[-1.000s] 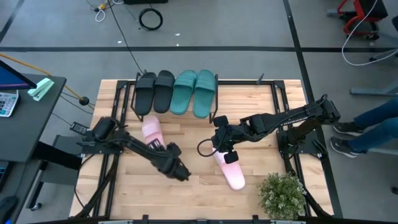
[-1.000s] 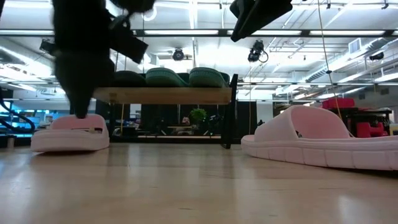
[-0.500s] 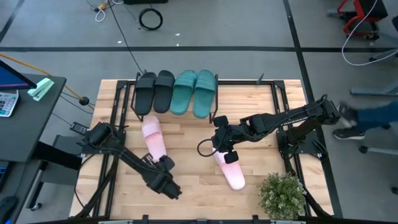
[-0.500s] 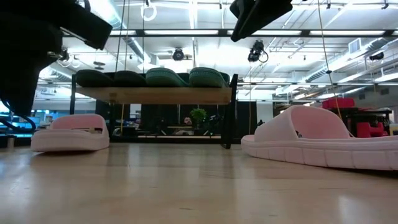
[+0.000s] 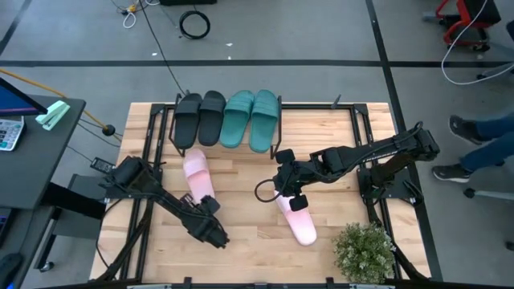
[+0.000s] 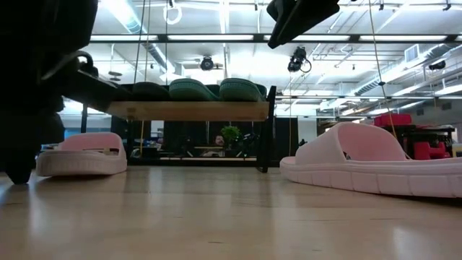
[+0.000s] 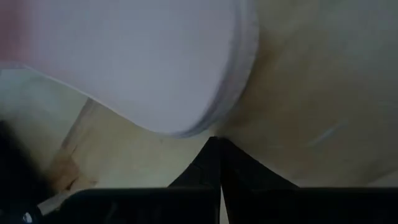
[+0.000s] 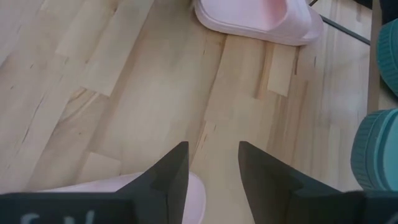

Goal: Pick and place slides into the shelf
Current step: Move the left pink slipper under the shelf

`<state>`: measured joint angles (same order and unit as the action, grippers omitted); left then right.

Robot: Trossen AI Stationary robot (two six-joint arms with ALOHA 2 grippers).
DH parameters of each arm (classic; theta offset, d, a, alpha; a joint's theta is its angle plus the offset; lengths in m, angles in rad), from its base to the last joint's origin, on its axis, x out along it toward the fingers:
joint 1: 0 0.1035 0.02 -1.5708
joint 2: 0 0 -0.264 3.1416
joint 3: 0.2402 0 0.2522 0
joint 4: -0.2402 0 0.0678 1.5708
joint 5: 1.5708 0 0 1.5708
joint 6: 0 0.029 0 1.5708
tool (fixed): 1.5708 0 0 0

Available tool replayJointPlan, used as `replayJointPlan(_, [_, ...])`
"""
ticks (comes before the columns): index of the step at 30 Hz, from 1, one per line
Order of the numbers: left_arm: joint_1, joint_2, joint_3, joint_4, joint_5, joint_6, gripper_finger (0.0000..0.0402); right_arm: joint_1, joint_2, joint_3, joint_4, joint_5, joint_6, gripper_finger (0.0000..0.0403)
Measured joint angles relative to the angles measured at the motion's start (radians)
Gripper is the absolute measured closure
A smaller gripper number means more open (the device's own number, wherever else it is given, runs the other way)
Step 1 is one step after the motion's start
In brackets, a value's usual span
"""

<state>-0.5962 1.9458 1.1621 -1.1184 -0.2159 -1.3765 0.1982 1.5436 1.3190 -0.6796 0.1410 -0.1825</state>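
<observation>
The shelf (image 5: 277, 108) stands at the table's far side with two black slides (image 5: 201, 116) and two teal slides (image 5: 251, 119) on its plank top. One pink slide (image 5: 198, 176) lies sole down left of centre, another pink slide (image 5: 299, 221) right of centre. My left gripper (image 5: 214, 235) is shut, its tips low at the table just near of the left pink slide's near end (image 7: 186, 93). My right gripper (image 5: 283, 186) is open and empty, held high over the far end of the right pink slide (image 8: 161, 190). My left gripper's shut fingertips (image 7: 219, 146) point at the rim of the left pink slide's near end (image 7: 214, 121). I cannot tell whether they touch it. The slide lies flat on the table.
A potted plant (image 5: 365, 253) stands at the table's near right corner. A black cable loop (image 5: 263, 191) hangs beside my right gripper. Black frame rails (image 5: 148, 136) run along the table's sides. A person's feet (image 5: 462, 128) show on the floor at the right.
My left gripper has gone toward the table's near left and down, away from the left pink slide's strap to the table surface just near of that slide. The slides have stayed where they were. A person has shifted their feet on the right.
</observation>
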Motion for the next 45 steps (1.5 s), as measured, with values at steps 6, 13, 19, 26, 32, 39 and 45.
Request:
replayJointPlan(6, [0.022, 0.002, -0.049, -0.052, -0.004, 0.005, 0.0400, 0.000, 0.000, 0.000, 0.003, 0.000, 0.000, 0.0257])
replayJointPlan(13, [0.054, 0.005, -0.103, -0.237, 0.003, -0.024, 0.0400, 0.000, 0.000, 0.000, 0.006, 0.000, 0.000, 0.0257])
replayJointPlan(19, [0.113, -0.017, -0.186, -0.078, -0.030, 0.032, 0.0400, 0.000, 0.000, 0.000, 0.012, 0.000, 0.002, 0.0257])
replayJointPlan(26, [0.178, -0.043, -0.208, -0.092, -0.149, 0.004, 0.0401, 0.000, 0.000, 0.000, 0.028, 0.000, 0.001, 0.0257])
replayJointPlan(32, [0.239, -0.129, -0.206, -0.069, -0.271, 0.056, 0.0401, 0.000, 0.000, 0.000, 0.038, 0.000, -0.002, 0.0257])
replayJointPlan(39, [0.318, -0.156, -0.205, -0.075, -0.269, 0.156, 0.0401, 0.000, 0.000, 0.000, 0.044, 0.000, -0.002, 0.0257])
replayJointPlan(45, [0.271, -0.161, -0.159, -0.108, -0.207, 0.153, 0.0402, 0.000, 0.004, 0.000, 0.060, -0.070, -0.003, 0.0257])
